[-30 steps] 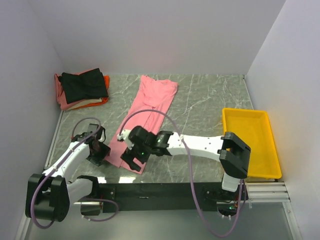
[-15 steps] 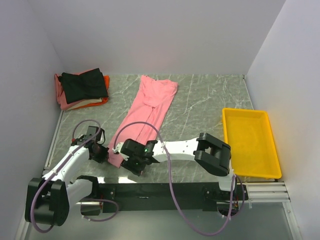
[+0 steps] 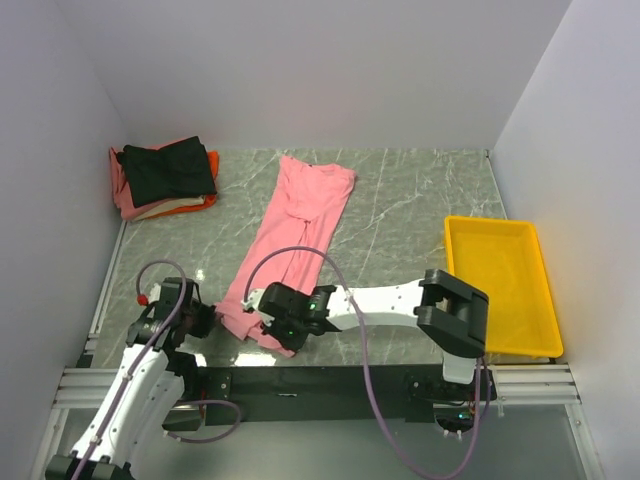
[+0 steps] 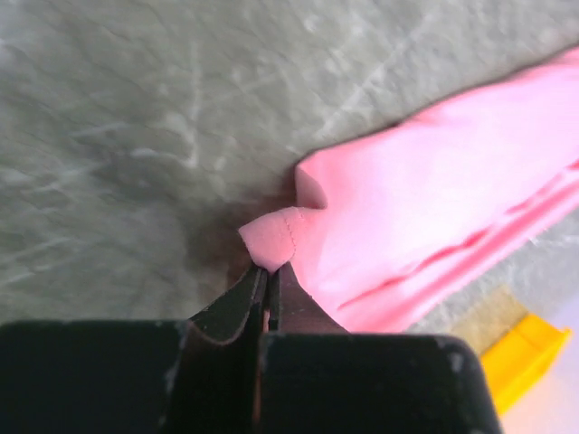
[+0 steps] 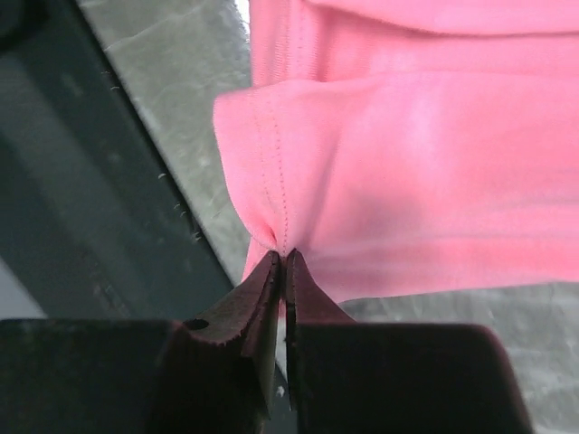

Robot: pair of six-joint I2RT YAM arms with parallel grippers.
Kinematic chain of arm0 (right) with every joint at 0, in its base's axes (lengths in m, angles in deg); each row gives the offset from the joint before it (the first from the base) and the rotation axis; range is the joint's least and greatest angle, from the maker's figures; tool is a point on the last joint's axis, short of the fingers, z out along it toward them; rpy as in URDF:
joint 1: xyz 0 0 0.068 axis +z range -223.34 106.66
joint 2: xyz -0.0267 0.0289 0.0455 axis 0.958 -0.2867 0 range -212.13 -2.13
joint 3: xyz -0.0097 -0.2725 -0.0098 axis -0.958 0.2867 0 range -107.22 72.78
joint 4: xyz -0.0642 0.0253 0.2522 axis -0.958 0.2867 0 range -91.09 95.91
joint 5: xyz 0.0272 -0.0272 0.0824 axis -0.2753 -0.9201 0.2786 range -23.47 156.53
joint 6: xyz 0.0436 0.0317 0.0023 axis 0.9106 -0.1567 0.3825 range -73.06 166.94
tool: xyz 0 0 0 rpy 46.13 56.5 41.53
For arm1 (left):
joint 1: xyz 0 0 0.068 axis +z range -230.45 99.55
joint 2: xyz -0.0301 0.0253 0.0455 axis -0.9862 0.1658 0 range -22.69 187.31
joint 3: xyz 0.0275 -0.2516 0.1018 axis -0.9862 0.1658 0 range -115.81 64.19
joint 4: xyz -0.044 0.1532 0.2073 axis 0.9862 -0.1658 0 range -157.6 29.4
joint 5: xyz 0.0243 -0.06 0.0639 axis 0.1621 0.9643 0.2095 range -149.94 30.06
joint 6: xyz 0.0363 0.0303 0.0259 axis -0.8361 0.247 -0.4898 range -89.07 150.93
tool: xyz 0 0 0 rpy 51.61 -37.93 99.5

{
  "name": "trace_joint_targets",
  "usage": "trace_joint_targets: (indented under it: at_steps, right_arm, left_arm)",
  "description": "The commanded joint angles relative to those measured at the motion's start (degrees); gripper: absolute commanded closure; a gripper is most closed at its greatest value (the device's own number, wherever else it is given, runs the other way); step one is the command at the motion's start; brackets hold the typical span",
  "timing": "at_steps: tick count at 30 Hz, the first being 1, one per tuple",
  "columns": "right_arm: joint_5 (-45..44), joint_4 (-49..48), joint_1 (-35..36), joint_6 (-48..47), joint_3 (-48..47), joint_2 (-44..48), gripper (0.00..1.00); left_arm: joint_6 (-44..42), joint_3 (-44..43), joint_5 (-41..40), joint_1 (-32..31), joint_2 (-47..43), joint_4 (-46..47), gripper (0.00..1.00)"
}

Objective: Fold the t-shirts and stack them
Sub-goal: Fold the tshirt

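Low in the top view, your left gripper point(image 4: 268, 285) and right gripper point(image 5: 281, 269) each pinch a near hem corner of the pink t-shirt point(image 3: 300, 215), which stretches away toward upper centre.

your top view is bright and evenly lit, with soft shadows and faint glare on the table point(image 3: 420, 190). up close, your left claw point(image 4: 268, 276) and right claw point(image 5: 283, 267) look dark and blurred.
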Motion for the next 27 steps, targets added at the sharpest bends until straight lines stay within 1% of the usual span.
trace_joint_targets:
  at_steps: [1,5,6,7,8,10,13,17,18,19,21,23,24,26,27]
  right_arm:
    - [1.87,0.61,-0.17,1.04,0.45,5.85,0.92]
    - [0.03,1.75,-3.15,1.92,-0.07,6.99,0.92]
    - [-0.67,2.53,-4.90,1.83,-0.51,7.08,0.92]
    - [-1.37,2.80,-5.88,1.83,-0.69,7.26,0.92]
    - [-1.73,3.15,-6.58,1.22,-0.95,7.52,0.92]
    - [-2.34,3.95,-9.30,0.60,-1.83,7.61,0.92]
    - [-4.44,5.09,-12.99,-0.36,-3.32,7.52,0.92]
    - [-5.42,5.79,-16.86,-1.06,-5.96,6.12,0.92]
    - [-6.29,5.62,-17.31,-1.15,-7.09,5.77,0.92]
    - [-9.70,5.45,-17.83,-1.33,-7.63,4.98,0.92]
    - [-13.06,5.88,-19.59,-1.24,-10.08,3.66,0.92]
    - [-14.56,5.71,-22.04,-0.98,-11.58,2.08,0.92]
    - [-14.74,5.27,-22.75,-0.98,-12.81,1.81,0.92]
    - [-14.30,5.09,-24.60,-1.07,-14.04,1.02,0.92]
    - [-14.30,5.00,-25.91,-1.07,-15.18,0.76,0.92]
  left_arm:
    - [0.74,-1.47,2.17,-0.16,-2.11,-0.49,0.99]
    - [-2.50,-4.37,3.57,-0.25,0.52,2.40,0.99]
    - [-3.21,-4.81,3.67,-0.25,2.36,3.54,0.99]
    - [-4.00,-5.51,4.10,-0.25,3.33,7.30,0.99]
    - [-6.53,-6.04,4.63,-0.34,4.47,9.34,0.99]
    - [-8.48,-9.36,4.72,-0.34,8.95,12.59,1.00]
    - [-10.86,-14.20,3.40,-0.60,15.28,14.36,0.99]
    - [-10.87,-15.36,5.07,-1.22,21.43,26.02,0.99]
    - [-11.04,-16.58,5.25,-1.31,24.23,27.71,0.99]
    - [-10.95,-17.72,4.29,-1.39,25.91,28.25,0.99]
    - [-11.74,-20.18,3.41,-1.48,30.73,29.66,1.00]
    - [-12.44,-23.44,2.79,-1.66,33.56,31.40,0.99]
    - [-12.62,-24.23,2.70,-1.66,36.10,33.68,1.00]
    - [-13.84,-27.12,2.79,-1.75,39.01,35.37,0.99]
    - [-14.03,-29.66,2.79,-1.75,42.24,35.63,0.99]
